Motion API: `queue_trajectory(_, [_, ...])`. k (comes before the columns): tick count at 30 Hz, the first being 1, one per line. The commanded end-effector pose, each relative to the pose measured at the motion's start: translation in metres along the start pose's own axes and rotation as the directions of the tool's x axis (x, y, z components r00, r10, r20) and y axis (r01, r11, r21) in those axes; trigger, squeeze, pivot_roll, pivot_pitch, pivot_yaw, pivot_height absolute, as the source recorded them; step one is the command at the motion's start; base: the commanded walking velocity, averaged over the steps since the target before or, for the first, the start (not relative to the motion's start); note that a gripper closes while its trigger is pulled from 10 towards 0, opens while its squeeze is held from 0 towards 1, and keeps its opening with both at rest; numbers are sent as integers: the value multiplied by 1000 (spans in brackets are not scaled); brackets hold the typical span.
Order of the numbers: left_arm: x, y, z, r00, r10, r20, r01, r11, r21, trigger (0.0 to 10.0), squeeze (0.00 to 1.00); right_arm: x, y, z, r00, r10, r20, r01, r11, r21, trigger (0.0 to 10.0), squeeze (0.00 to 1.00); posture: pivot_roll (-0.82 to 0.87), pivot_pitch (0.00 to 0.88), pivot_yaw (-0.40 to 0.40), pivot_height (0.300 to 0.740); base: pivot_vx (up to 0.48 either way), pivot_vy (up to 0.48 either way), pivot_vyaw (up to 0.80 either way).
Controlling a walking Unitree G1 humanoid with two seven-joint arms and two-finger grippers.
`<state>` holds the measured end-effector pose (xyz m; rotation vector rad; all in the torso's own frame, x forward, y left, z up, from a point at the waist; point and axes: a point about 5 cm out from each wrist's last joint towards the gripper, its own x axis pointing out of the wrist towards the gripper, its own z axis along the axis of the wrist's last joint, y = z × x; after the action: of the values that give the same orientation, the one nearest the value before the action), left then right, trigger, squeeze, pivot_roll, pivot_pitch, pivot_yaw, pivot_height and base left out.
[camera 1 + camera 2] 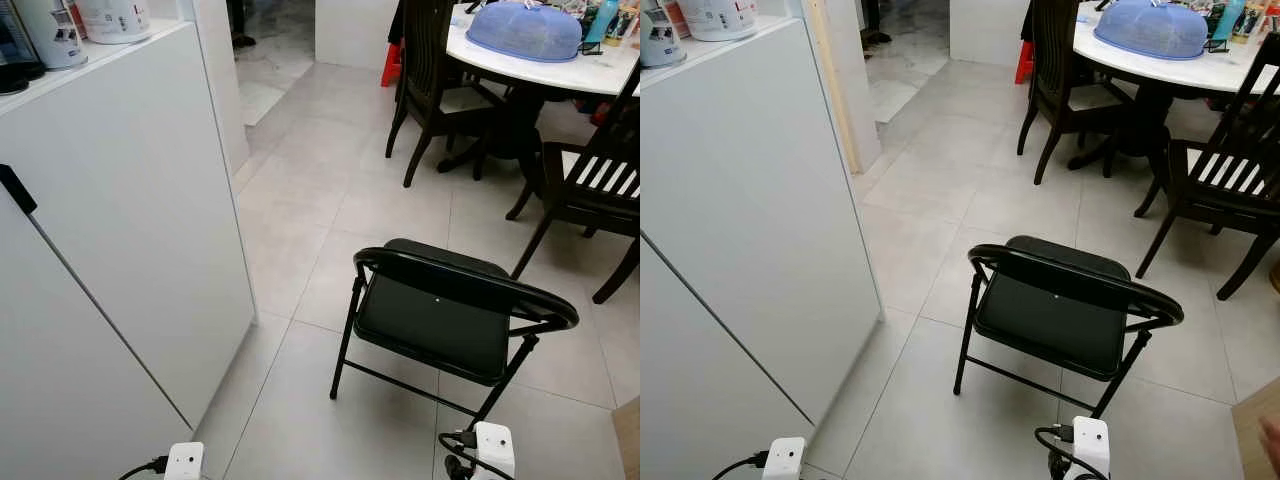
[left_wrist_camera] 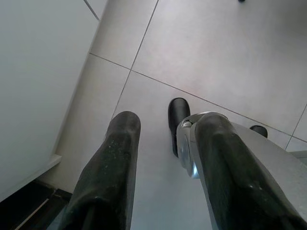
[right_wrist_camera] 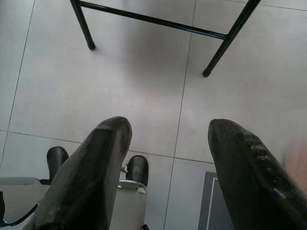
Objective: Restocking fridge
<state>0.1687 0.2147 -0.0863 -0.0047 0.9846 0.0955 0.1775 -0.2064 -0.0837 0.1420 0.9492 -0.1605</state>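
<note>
A tall white cabinet [image 1: 120, 230] fills the left side, its doors closed, with a small black handle [image 1: 16, 188] at its edge and a slanted seam between two doors. My left gripper [image 2: 168, 124] hangs beside the cabinet's lower corner, pointing at the floor tiles, open and empty. My right gripper [image 3: 170, 127] also hangs over the tiles, open and empty, just short of the folding chair's legs [image 3: 86, 28]. The white wrist housings [image 1: 184, 462] [image 1: 494, 448] show at the bottom edge of the eye views. No food or groceries can be seen.
A black folding chair [image 1: 450, 310] stands directly ahead, close to my right side. Behind it are dark wooden chairs [image 1: 590, 190] and a white round table [image 1: 560, 65] bearing a blue mesh cover [image 1: 525, 30]. Containers [image 1: 50, 30] sit on the cabinet's open shelf. Tiled floor [image 1: 300, 220] runs between cabinet and chair.
</note>
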Motion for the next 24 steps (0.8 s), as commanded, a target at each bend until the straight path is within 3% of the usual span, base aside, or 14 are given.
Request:
queue_trajectory(1, [0, 0, -2, 1000, 3, -15, -3, 1000, -5, 10000, 0, 1, 0, 5, 1000, 2, 8, -2, 1000, -6, 10000, 0, 64, 0, -54, 740, 0, 0, 0])
queue_trajectory(6, [0, 0, -2, 1000, 3, -13, -3, 1000, -6, 10000, 0, 1, 0, 4, 1000, 3, 7, -3, 1000, -1, 10000, 0, 64, 0, -54, 740, 0, 0, 0])
queue_trajectory(7, [0, 0, -2, 1000, 2, -12, -2, 1000, -7, 0, 0, 1, 0, 4, 1000, 3, 7, -3, 1000, -1, 10000, 0, 66, 0, -54, 740, 0, 0, 0])
queue_trajectory(10, [0, 0, -1, 1000, 2, -11, -2, 1000, -7, 0, 0, 1, 0, 4, 1000, 2, 6, -2, 1000, 2, 10000, 0, 66, 0, -54, 740, 0, 0, 0])
queue_trajectory(11, [0, 0, -1, 1000, 3, -11, -3, 1000, -6, 8863, 0, 1, 0, 4, 1000, 2, 6, -2, 1000, 3, 10000, 0, 66, 0, -54, 740, 0, 0, 0])
queue_trajectory(12, [0, 0, -2, 1000, 4, -12, -4, 1000, -5, 10000, 0, 1, 0, 4, 1000, 2, 6, -2, 1000, 3, 10000, 0, 66, 0, -54, 740, 0, 0, 0])
queue_trajectory(16, [0, 0, -2, 1000, 5, -13, -5, 1000, -3, 10000, 0, 1, 0, 4, 1000, 3, 6, -3, 1000, 3, 10000, 0, 64, 0, -52, 740, 0, 0, 0])
queue_trajectory(17, [0, 0, -2, 1000, 4, -13, -4, 1000, -1, 2353, 0, 1, 0, 4, 1000, 4, 6, -4, 1000, 2, 10000, 0, 64, 0, -52, 740, 0, 0, 0])
queue_trajectory(18, [0, 0, -2, 1000, 3, -13, -3, 1000, -1, 2353, 0, 1, 0, 4, 1000, 4, 6, -4, 1000, 2, 10000, 0, 64, 0, -52, 740, 0, 0, 0])
queue_trajectory(19, [0, 0, -2, 1000, 5, -13, -5, 1000, 2, 4824, 0, 1, 0, 4, 1000, 5, 6, -5, 1000, 2, 10000, 0, 62, 0, -49, 740, 0, 0, 0])
queue_trajectory(20, [0, 0, -2, 1000, 5, -14, -5, 1000, 2, 10000, 0, 1, 0, 4, 1000, 5, 6, -5, 1000, 2, 10000, 0, 62, 0, -49, 740, 0, 0, 0])
queue_trajectory(24, [0, 0, -2, 1000, 0, -17, 0, 1000, 30, 10000, 0, 1, 1, 4, 1000, 5, 6, -5, 1000, 1, 10000, 0, 63, 0, -49, 740, 0, 0, 0])
